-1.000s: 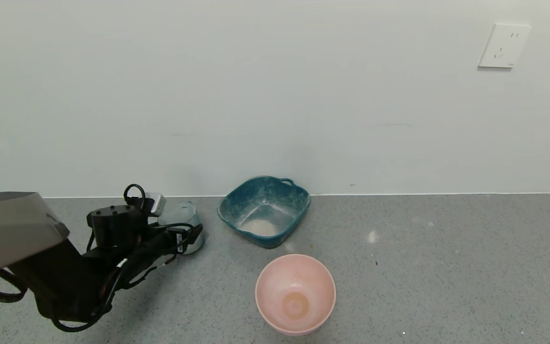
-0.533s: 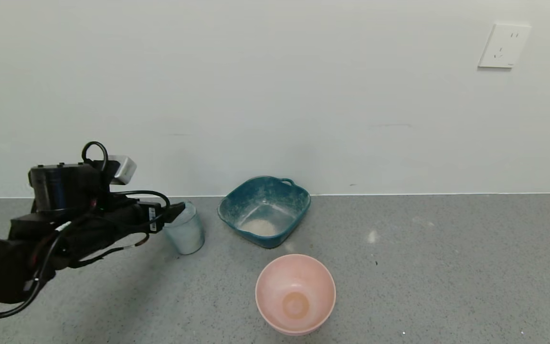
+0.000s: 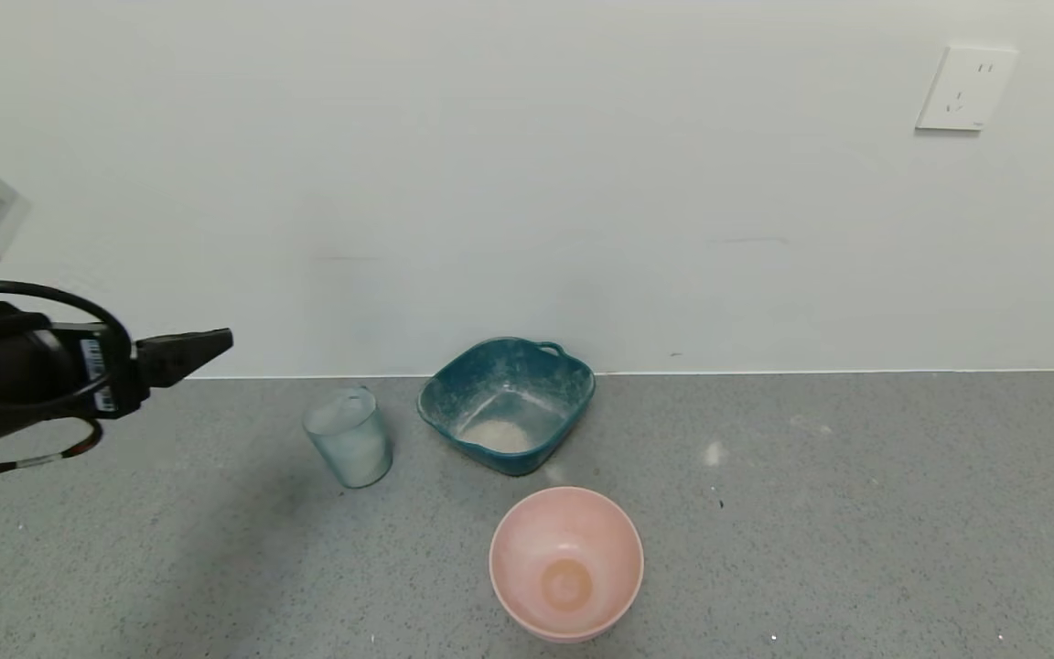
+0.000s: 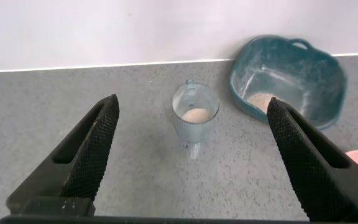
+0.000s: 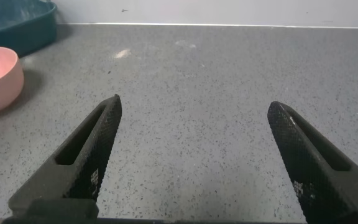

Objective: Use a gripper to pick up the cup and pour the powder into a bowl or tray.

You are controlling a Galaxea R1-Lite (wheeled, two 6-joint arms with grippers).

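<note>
Two grippers stand wide open and empty; the left gripper (image 4: 191, 162) hangs above the counter (image 3: 811, 513), nearer the cup (image 3: 349, 437), which stands upright ahead between its fingers' line, just beside the teal basin (image 3: 573, 380). The right gripper (image 5: 191, 162) is well apart.

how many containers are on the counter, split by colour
pale blue-grey: 1, the ribbed cup with powder inside
dark teal: 1, the square basin holding a small powder heap
pink: 1, the round bowl
total: 3
</note>
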